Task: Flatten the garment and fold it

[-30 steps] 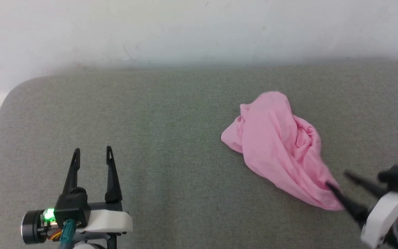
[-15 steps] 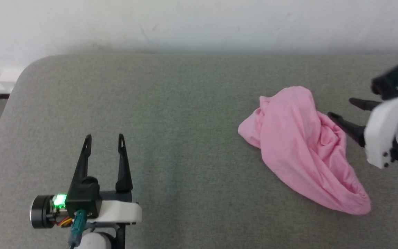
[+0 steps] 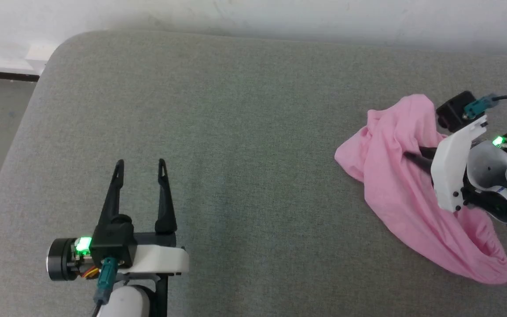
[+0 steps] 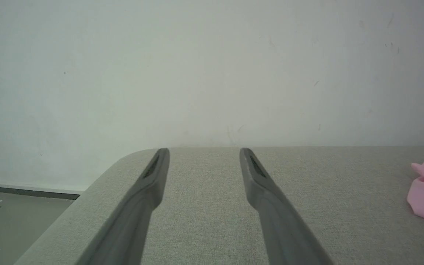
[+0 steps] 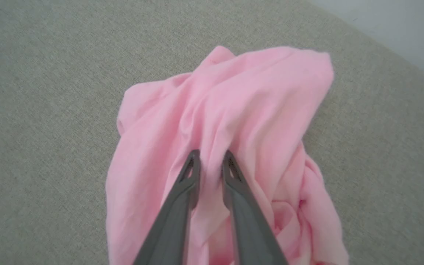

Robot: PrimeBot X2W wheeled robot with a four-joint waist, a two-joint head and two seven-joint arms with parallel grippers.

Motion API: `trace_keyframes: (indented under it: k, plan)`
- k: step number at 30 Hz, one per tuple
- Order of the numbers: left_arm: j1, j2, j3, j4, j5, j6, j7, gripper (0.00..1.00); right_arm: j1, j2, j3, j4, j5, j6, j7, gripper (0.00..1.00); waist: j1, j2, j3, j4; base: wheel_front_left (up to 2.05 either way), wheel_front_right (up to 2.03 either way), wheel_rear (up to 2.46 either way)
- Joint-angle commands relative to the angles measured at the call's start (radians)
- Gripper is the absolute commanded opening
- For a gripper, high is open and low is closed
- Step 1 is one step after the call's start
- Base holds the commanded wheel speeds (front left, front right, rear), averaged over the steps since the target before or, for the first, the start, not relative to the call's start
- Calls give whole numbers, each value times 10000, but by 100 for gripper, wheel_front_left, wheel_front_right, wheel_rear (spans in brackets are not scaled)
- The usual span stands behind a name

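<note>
My right gripper [image 5: 210, 159] has its jaws drawn narrow, pinching a raised fold on the crumpled light-pink cotton shorts [image 3: 390, 189]. They lie bunched at the right of the grey padded surface [image 3: 236, 132], ready for lifting and spreading. My left gripper [image 3: 140, 164] hovers well apart, jaws wide, empty.

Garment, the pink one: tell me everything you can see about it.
The garment is plain light-pink, soft, thin-looking cloth, crumpled into a wrinkled heap and not flattened. It lies on the grey fabric surface at the robot's right, and its near end looks gathered. The right gripper has its fingers on either side of a raised fold near the middle. Whether they pinch that fold is unclear.
</note>
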Motion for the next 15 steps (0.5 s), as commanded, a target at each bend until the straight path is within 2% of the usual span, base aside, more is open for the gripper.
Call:
trace_keyframes:
  k: [1,8,11,15]
  plan:
    - [-104,-2,61,47,-63,89,-47,100,-189,-120,72,-132,131,-9,-441,0,-1,-1,-7,-19,0,0,0]
    - [99,15,185,54,-48,119,-47,100,-510,-582,673,-1872,255,-9,-2354,0,-1,-1,-301,-340,0,0,0]
    - [72,9,167,28,-38,91,-47,100,-383,-284,1189,-2824,86,-9,-2820,0,-1,-1,-326,-360,0,0,0]
    - [3,-17,51,6,-27,52,-47,100,301,585,2474,-3442,-90,-9,-2998,0,-1,-1,-303,-200,0,0,0]
